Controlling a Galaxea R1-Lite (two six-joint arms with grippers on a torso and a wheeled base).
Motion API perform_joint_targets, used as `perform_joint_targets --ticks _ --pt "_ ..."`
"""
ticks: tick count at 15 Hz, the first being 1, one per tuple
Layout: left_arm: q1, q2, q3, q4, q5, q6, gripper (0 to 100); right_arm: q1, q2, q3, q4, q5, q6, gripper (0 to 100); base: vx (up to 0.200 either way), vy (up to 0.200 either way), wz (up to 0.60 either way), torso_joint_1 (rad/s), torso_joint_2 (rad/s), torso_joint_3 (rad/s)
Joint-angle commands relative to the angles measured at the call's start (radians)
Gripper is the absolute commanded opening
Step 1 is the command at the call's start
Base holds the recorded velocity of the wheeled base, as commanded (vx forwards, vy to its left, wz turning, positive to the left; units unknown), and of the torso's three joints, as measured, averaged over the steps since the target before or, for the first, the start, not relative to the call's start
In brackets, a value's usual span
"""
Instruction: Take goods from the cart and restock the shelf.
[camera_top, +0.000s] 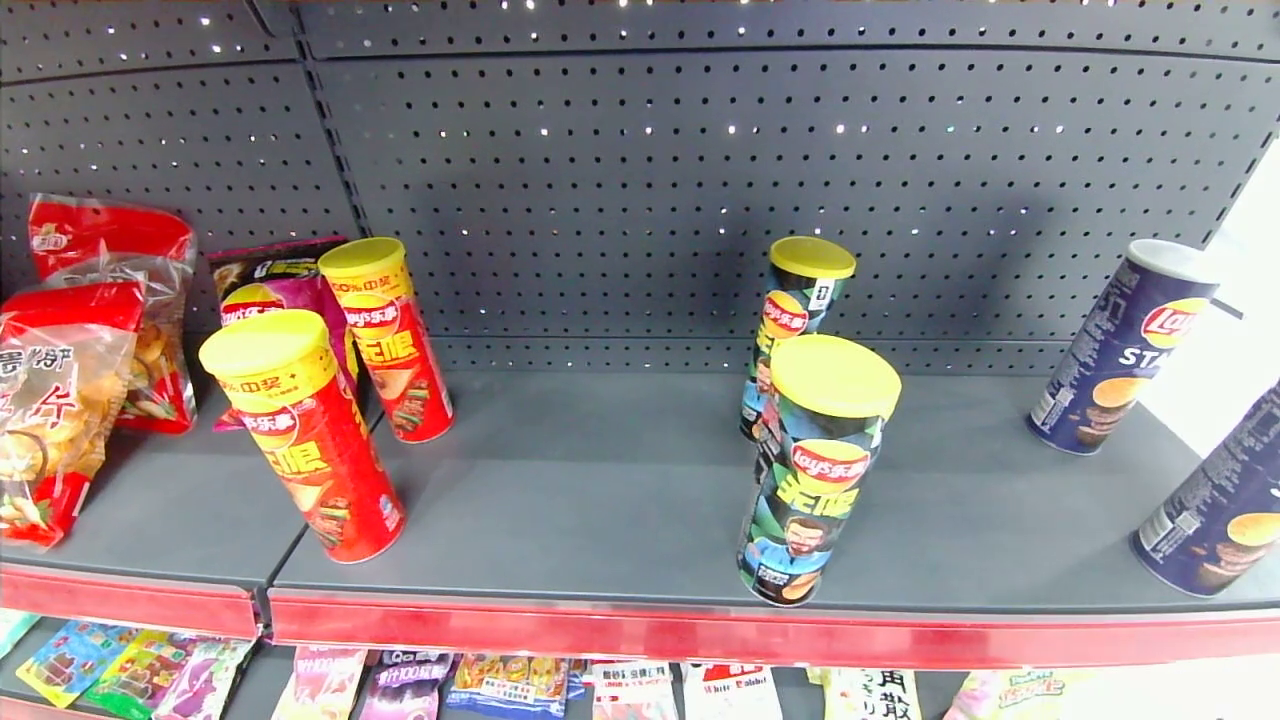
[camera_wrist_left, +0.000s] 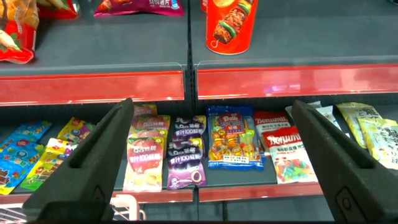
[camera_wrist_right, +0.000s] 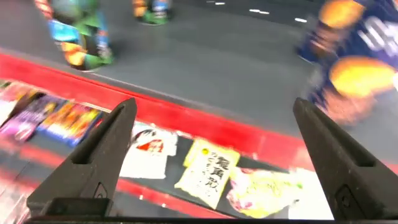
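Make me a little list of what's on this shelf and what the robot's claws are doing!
shelf: grey, with a red front edge
red cans: two, standing on the left
green cans: two, yellow lids, in the middle
blue cans: two, on the right
bags: snacks, far left
packets: in a row on the level below
left claw: open, empty
right claw: open, empty

left pincer (camera_wrist_left: 211, 104): black, wedge-tapered | right pincer (camera_wrist_right: 214, 101): same black (matte, narrowing tips)
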Motion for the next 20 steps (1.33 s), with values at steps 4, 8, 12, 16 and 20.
perform_joint_targets --ticks 4,8,12,16,20 --pt "0.0 0.002 0.0 0.0 0.0 0.001 100 -0.022 -0.202 0.038 0.099 -0.185 0.141 100 0.0 0.0 0.0 0.0 0.0 0.0" --pt "0.0 0.002 0.0 0.001 0.0 0.0 100 0.011 -0.258 0.041 0.092 -0.025 0.124 100 0.0 0.0 0.0 0.0 0.0 0.0" --pt "0.0 0.002 0.0 0.0 0.0 0.0 100 0.011 -0.256 0.023 0.142 -0.214 0.11 100 0.0 0.0 0.0 0.0 0.0 0.0" --pt "0.0 0.002 0.0 0.0 0.0 0.001 100 0.011 -0.258 0.044 0.145 -0.175 0.113 100 0.0 0.0 0.0 0.0 0.0 0.0" --pt "0.0 0.002 0.0 0.0 0.0 0.0 100 0.011 -0.258 0.043 0.155 -0.165 0.093 100 0.0 0.0 0.0 0.0 0.0 0.0"
